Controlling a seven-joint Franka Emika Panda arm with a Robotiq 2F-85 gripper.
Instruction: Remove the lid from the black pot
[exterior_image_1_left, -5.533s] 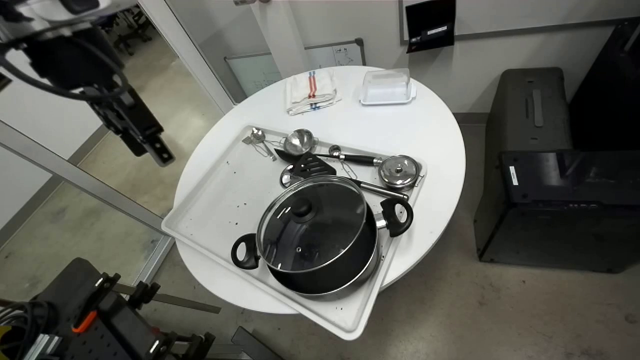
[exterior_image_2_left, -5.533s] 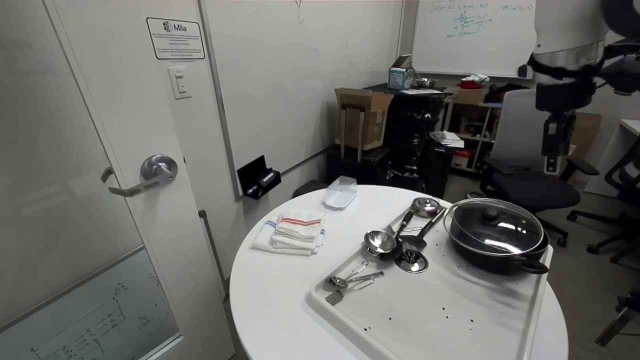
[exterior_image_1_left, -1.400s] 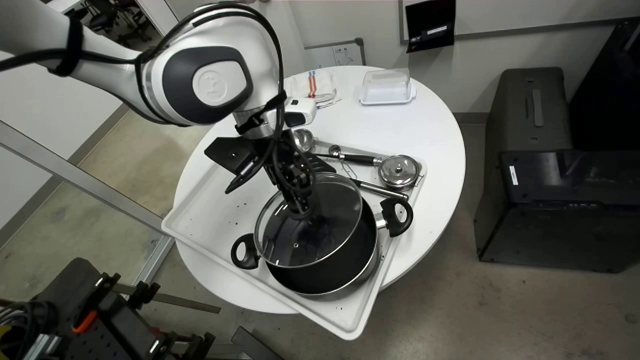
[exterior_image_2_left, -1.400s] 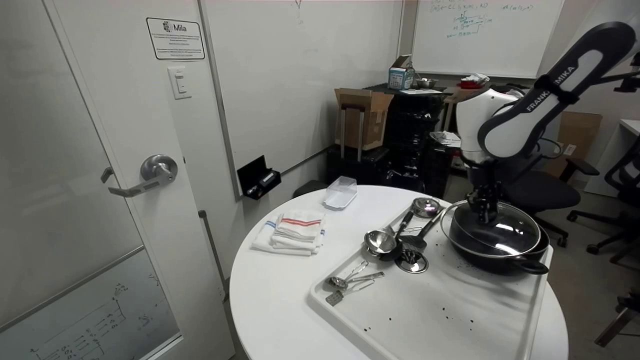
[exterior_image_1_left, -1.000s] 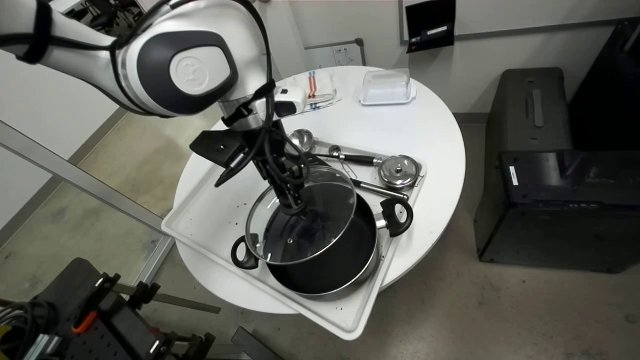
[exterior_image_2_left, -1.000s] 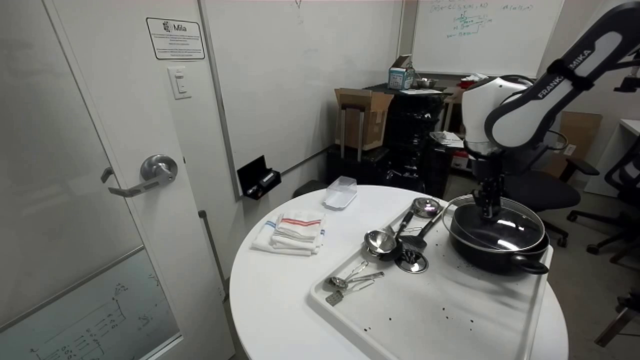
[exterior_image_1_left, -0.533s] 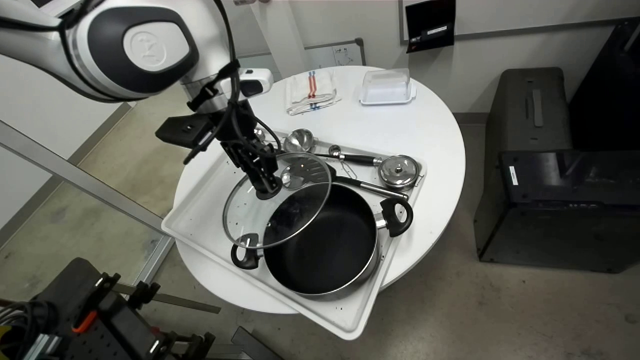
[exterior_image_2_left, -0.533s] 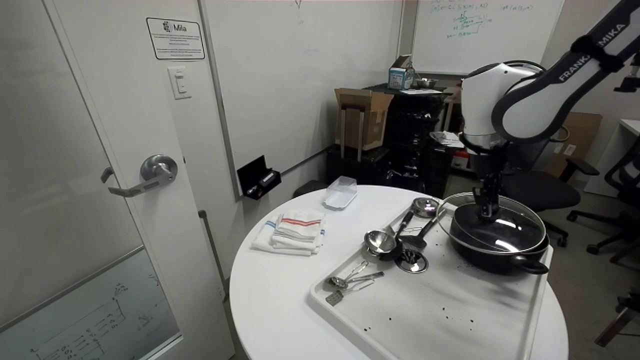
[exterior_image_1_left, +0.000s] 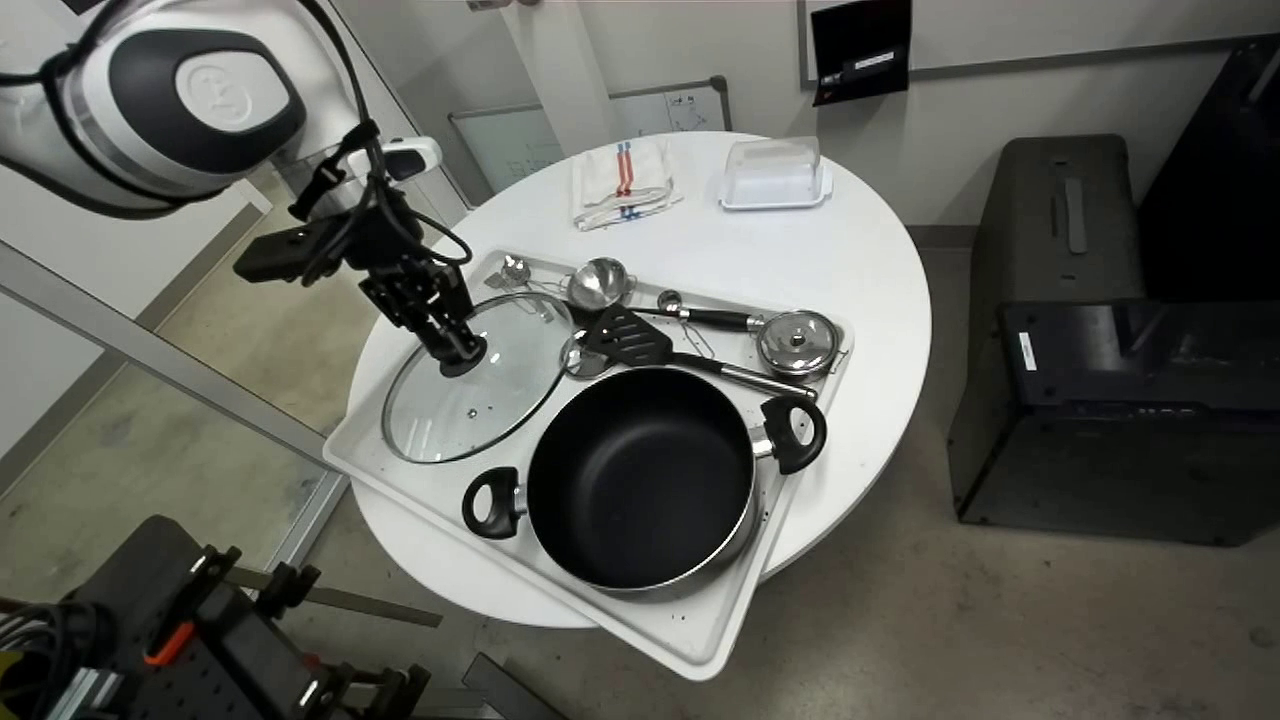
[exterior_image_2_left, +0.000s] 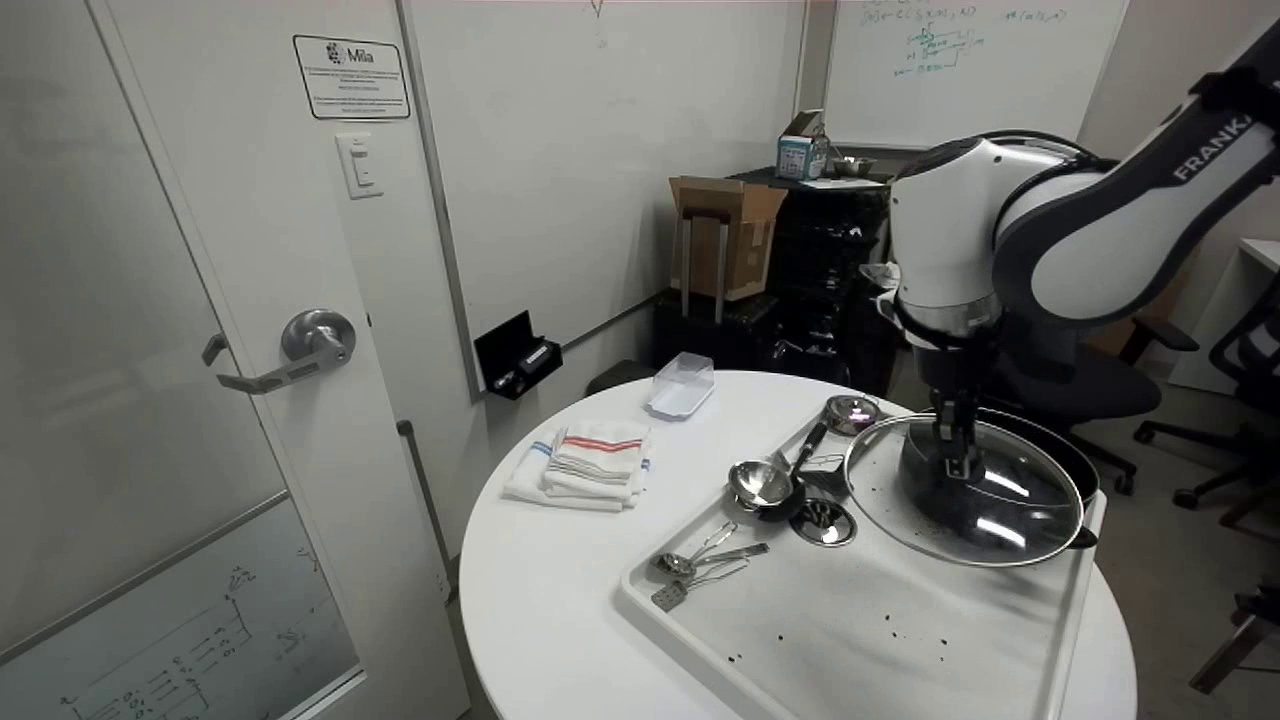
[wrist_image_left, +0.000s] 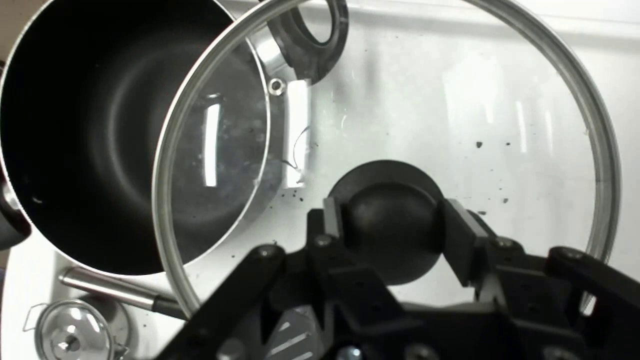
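The black pot (exterior_image_1_left: 645, 480) stands on the tray with its inside in plain sight. Beside it, over the tray's bare part, is the glass lid (exterior_image_1_left: 490, 405), held by my gripper (exterior_image_1_left: 462, 362). In the wrist view the fingers (wrist_image_left: 332, 220) press from both sides on the lid's dark round knob (wrist_image_left: 395, 225). There the lid's rim overlaps one edge of the pot and a loop handle (wrist_image_left: 320, 45). In an exterior view the lid (exterior_image_2_left: 900, 500) covers much of the pot (exterior_image_2_left: 1078, 460). The lid hangs clear of the tray.
The white tray (exterior_image_1_left: 690, 640) lies on a round white table (exterior_image_1_left: 880, 270). A slotted spatula (exterior_image_1_left: 628, 338), a strainer (exterior_image_1_left: 598, 284), a small lidded metal pot (exterior_image_1_left: 798, 343) and small utensils line one side. Folded towels (exterior_image_1_left: 622, 180) and a clear box (exterior_image_1_left: 775, 175) are behind.
Held by its knob, the lid has travelled off the pot, sideways over the tray, leftward in an exterior view. The pot's opening is now uncovered there; the pot stays in place.
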